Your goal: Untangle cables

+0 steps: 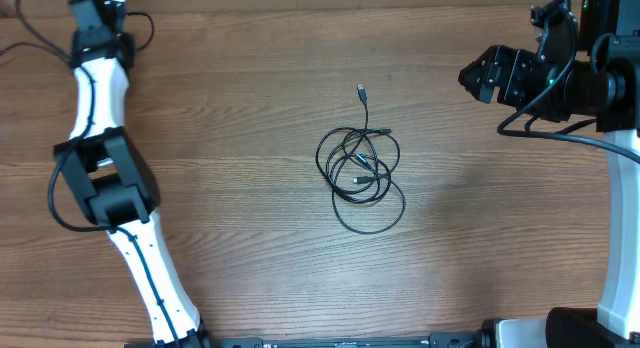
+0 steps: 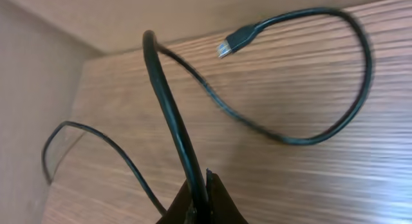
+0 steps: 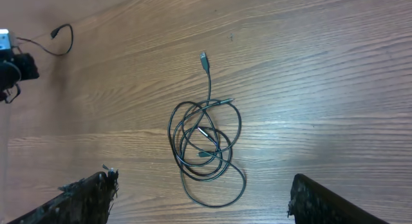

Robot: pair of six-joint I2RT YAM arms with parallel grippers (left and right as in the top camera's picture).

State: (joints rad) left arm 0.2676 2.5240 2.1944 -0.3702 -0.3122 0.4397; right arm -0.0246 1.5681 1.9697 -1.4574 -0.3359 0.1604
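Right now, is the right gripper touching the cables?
Apart. The overhead view shows open table surface between the right gripper and the cables.

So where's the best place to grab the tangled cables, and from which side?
Probably the single straight tail just behind its plug, coming down from above. It sticks out of the knotted loops, flat and alone, so no other strand should get caught.
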